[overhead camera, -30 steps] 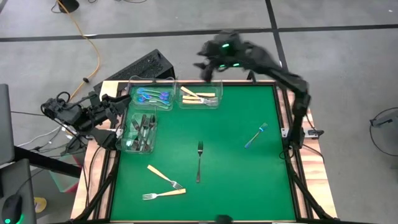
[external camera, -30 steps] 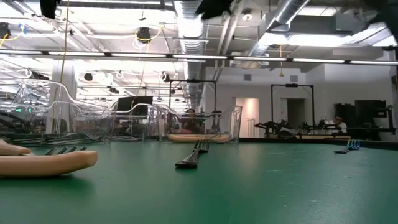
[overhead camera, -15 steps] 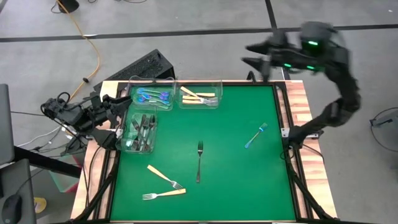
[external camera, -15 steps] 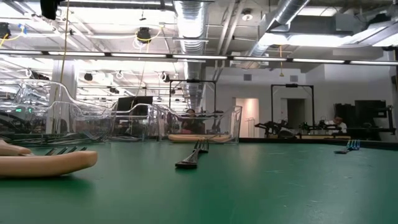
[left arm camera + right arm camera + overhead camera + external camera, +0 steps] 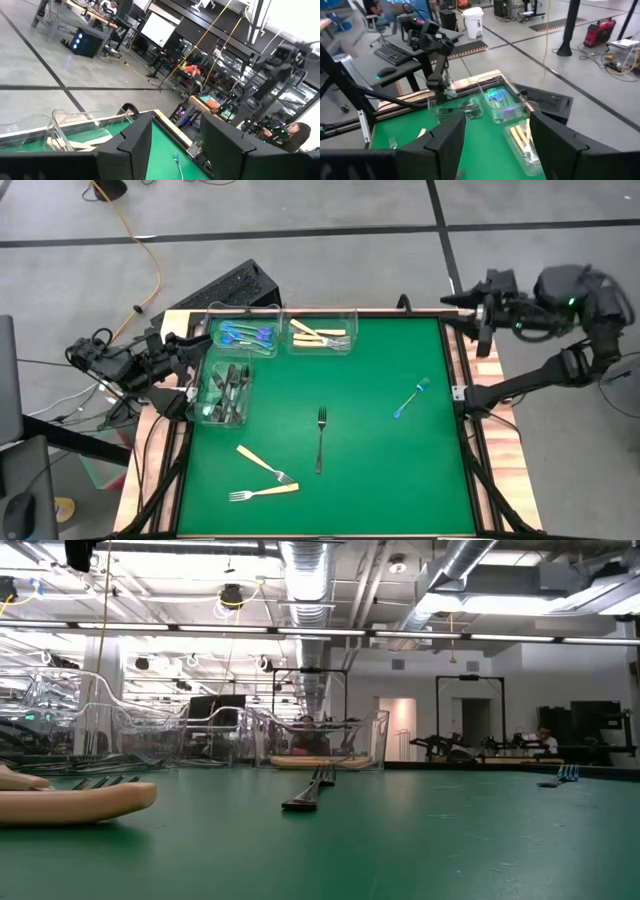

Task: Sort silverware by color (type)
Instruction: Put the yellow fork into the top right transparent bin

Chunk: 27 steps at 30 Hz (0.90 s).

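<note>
On the green desk (image 5: pixel 360 480) four forks lie loose: a dark fork (image 5: pixel 320 438) near the middle, a blue fork (image 5: pixel 410 398) toward the right side, and two tan-handled forks (image 5: pixel 266 464) (image 5: pixel 262 493) close together near the front left. Three clear bins stand at the back left corner. One bin (image 5: pixel 243 334) holds blue forks, the bin beside it (image 5: pixel 321 336) holds tan-handled forks, and the third bin (image 5: pixel 222 393), in front of the first along the left edge, holds dark forks. The right pincer (image 5: pixel 462 311) hangs off the back right corner of the desk, its fingers spread wide and holding nothing. The left pincer (image 5: pixel 192 350) waits at the left edge beside the bins, fingers parted and empty.
</note>
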Motion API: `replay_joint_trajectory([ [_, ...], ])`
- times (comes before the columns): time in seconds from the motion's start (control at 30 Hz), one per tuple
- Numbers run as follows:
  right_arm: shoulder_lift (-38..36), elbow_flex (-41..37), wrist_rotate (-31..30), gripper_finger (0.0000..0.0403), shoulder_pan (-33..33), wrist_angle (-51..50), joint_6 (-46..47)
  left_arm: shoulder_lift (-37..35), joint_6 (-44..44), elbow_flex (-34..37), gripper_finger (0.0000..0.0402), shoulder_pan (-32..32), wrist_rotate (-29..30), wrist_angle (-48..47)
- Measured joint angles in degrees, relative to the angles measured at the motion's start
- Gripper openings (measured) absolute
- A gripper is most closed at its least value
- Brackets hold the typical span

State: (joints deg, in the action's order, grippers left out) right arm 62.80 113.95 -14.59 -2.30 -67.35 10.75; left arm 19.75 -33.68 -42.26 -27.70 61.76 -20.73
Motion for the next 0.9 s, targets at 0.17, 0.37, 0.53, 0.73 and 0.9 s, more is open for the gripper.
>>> replay_joint_trajectory([
  [0.17,-9.09,-20.55,-3.13,0.0240,5.35,14.22,1.46,0.00,-2.27,0.00,0.0153,0.00,-0.02,-0.07],
  [0.37,-18.05,-44.50,-3.66,0.0240,7.73,38.42,0.62,0.02,-5.22,0.00,0.0153,0.04,-1.94,-2.24],
  [0.53,-22.75,-61.02,-3.58,0.0240,8.34,60.00,-3.04,0.02,-9.17,0.00,0.0153,0.04,-2.10,-5.59],
  [0.73,-27.73,-69.24,-3.59,0.0240,7.82,71.10,0.70,0.02,-15.55,0.00,0.0153,0.04,-5.14,-9.93],
  [0.9,-32.94,-70.23,-3.57,0.0240,9.20,72.76,-3.60,0.02,-22.60,0.00,0.0153,0.04,-9.12,-12.95],
])
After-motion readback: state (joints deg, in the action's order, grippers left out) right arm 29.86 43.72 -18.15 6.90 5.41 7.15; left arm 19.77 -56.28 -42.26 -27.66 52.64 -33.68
